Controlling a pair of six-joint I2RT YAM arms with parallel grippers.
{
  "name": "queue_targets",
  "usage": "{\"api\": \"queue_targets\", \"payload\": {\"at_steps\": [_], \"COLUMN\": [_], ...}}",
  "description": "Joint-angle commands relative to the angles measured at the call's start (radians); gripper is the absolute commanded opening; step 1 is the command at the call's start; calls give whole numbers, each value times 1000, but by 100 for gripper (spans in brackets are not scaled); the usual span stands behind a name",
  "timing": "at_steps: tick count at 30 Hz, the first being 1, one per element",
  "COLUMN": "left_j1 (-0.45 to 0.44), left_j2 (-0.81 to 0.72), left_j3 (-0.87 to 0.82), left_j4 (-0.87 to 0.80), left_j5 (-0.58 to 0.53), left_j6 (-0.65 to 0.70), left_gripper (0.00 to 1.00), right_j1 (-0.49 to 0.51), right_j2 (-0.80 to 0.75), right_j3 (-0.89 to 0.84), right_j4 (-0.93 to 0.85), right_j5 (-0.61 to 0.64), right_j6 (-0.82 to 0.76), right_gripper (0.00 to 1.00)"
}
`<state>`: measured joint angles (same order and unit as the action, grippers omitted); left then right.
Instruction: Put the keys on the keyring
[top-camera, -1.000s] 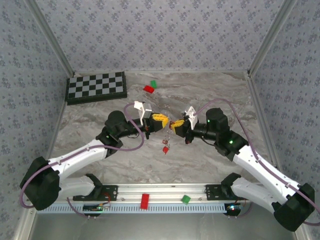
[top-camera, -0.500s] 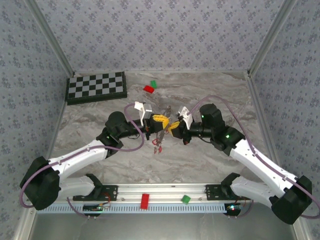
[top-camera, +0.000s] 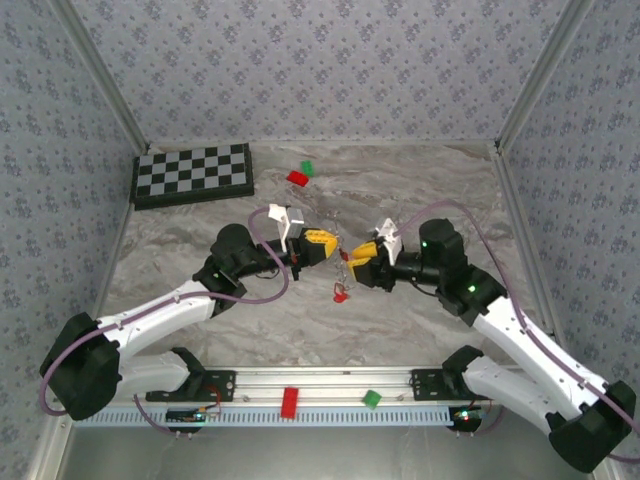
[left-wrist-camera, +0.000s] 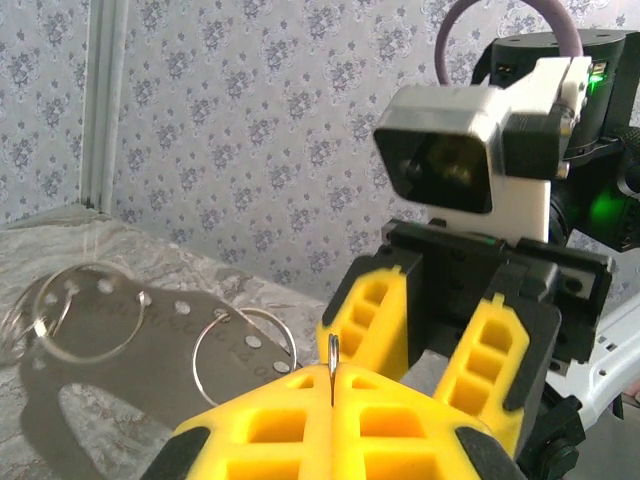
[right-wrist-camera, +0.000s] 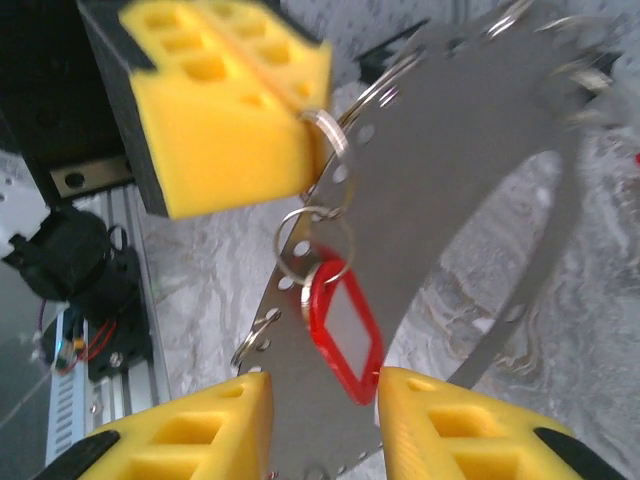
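Note:
The keyring is a grey band with small holes and silver rings; it also shows in the left wrist view. My left gripper is shut on one thin silver ring above the table. From that ring hangs a smaller ring carrying a red key. My right gripper is open, facing the left one, and the key's lower end hangs between its fingers. From above, the left gripper and the right gripper nearly meet, with the key dangling below them.
A checkerboard lies at the back left. A red block and a green block sit behind the grippers. Another red block and green block rest on the front rail.
My right gripper has opened and drawn back to the right. The key has swung from left to right under the grippers. The left gripper stays shut in place.

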<state>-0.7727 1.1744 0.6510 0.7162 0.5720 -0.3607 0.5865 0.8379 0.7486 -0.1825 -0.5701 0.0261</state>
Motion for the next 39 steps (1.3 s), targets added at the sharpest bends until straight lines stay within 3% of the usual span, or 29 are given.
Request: {"api": "queue_targets", "payload": {"at_steps": [1, 20, 39], "left_j1": [-7, -7, -7], "left_j2": [-17, -7, -9], "left_j3": [19, 35, 41], "left_j4": [54, 46, 40], "left_j5": [-10, -27, -32], "left_j6": [5, 3, 3], "left_gripper": [0, 0, 0], "right_j1": [-41, -104, -94], "right_j2": [-38, 34, 145], "right_j3": [-26, -75, -70], "right_j4": [138, 434, 561], "right_j5": [-43, -120, -246], "right_j6": [95, 269, 331], "right_gripper": [35, 35, 32]}}
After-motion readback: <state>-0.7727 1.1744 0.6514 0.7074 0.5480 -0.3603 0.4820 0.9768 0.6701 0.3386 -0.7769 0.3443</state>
